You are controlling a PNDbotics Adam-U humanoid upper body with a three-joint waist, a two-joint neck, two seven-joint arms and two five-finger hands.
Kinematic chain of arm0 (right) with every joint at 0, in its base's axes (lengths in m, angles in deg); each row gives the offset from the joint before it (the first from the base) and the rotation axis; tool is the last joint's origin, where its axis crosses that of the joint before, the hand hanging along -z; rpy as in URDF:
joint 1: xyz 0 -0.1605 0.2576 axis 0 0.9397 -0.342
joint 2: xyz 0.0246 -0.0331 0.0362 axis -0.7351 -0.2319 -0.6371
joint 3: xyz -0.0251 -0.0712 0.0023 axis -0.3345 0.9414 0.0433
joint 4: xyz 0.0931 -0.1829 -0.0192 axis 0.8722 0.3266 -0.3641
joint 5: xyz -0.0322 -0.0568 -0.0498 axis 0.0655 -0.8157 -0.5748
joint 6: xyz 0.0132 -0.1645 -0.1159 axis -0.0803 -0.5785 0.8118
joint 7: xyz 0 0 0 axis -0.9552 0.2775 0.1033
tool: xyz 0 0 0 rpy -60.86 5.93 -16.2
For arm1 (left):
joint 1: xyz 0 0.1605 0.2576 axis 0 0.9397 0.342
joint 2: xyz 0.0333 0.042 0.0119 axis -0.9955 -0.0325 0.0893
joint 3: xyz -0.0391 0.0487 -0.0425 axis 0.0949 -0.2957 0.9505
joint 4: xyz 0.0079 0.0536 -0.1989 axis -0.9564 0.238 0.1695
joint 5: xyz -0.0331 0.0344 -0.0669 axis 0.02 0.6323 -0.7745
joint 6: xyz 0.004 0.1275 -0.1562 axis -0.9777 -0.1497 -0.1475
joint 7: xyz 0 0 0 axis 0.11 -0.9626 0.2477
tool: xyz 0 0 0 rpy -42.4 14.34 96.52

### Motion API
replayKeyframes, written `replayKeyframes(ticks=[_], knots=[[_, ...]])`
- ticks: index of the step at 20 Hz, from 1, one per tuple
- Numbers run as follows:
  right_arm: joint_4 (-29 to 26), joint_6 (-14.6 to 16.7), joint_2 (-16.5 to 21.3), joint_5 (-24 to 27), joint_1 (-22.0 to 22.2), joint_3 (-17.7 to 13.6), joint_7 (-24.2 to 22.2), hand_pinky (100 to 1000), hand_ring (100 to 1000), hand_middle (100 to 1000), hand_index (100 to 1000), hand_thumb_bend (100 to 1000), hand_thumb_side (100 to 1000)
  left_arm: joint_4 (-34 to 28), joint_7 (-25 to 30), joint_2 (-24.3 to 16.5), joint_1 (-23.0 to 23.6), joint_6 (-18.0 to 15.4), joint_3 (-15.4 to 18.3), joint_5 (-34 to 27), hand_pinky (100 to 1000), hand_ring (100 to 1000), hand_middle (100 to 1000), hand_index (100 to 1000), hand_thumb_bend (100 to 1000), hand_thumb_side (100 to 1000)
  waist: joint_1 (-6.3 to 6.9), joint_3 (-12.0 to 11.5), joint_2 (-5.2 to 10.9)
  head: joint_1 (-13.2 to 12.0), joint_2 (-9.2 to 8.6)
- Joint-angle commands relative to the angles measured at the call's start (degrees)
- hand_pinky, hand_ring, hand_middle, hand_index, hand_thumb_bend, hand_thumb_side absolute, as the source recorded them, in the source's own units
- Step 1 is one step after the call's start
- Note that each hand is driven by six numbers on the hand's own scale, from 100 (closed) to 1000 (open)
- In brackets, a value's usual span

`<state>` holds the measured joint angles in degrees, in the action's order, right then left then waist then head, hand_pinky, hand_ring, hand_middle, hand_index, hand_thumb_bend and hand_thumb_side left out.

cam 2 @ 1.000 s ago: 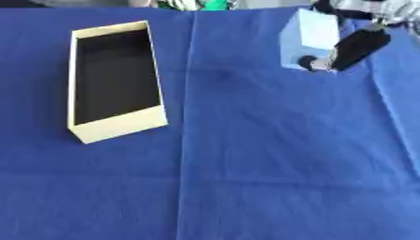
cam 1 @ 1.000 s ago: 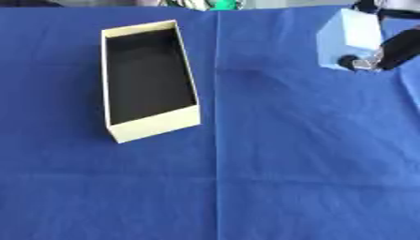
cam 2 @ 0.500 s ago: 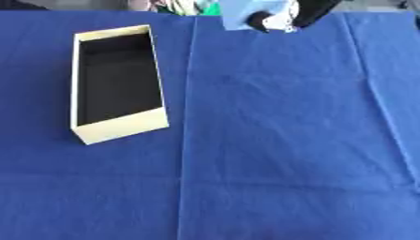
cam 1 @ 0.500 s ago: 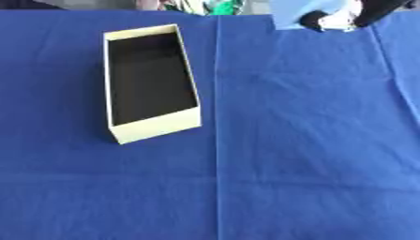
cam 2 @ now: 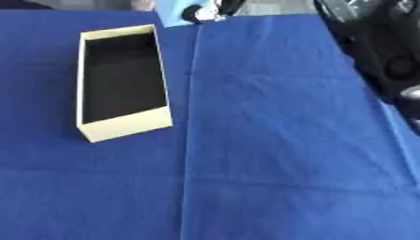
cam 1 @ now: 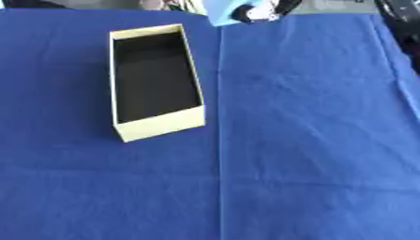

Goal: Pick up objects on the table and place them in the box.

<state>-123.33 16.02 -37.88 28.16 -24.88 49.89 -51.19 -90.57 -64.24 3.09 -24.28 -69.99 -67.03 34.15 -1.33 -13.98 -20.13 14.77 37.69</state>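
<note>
Left eye view shows the cream box with its dark inside lying on the blue cloth, and beyond the box's far right corner, at the top edge, the right hand has its fingers curled round a light blue object, held above the cloth. The dark right arm fills the upper corner to the right of the box in the right eye view. The left hand shows in neither view.

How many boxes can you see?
1. The cream box stands open on the blue cloth, left of the middle fold. Nothing shows inside it.
</note>
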Motion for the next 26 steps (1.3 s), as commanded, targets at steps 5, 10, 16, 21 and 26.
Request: replayKeyframes(ticks=[5,10,16,21,26], knots=[[7.8,-0.2,-6.0,-3.5,-3.4,0.9,2.2,632,643,457,538,100,264,-1.1,0.7,-0.8,-0.9,0.0,-0.3,-0.6,489,732,621,735,100,688,-0.93,-0.5,1.93,3.0,0.05],[11.7,-0.8,-10.1,-4.4,-4.7,1.2,3.6,640,642,450,536,100,260,-1.1,1.0,-0.5,-1.2,0.0,-0.5,-0.9,489,732,621,735,100,688,-1.10,-1.3,1.85,4.4,-0.50],[15.0,-1.5,-13.6,-5.8,-5.5,1.4,5.3,641,642,448,536,100,261,-1.1,1.2,-0.3,-1.4,0.0,-0.6,-1.1,490,732,621,735,100,688,-1.26,-2.0,1.79,5.1,-0.77],[17.3,-1.5,-16.0,-7.4,-5.3,1.9,5.7,645,644,452,543,100,264,-1.1,1.4,-0.1,-1.5,0.0,-0.7,-1.2,489,732,621,734,100,688,-1.18,-2.3,1.60,5.6,-0.69],[19.8,-1.6,-17.3,-11.8,-4.1,2.4,6.3,636,638,450,553,100,275,-1.1,1.5,0.1,-1.4,0.0,-0.7,-1.3,490,733,621,734,100,689,-1.01,-2.6,1.30,5.9,-0.76]])
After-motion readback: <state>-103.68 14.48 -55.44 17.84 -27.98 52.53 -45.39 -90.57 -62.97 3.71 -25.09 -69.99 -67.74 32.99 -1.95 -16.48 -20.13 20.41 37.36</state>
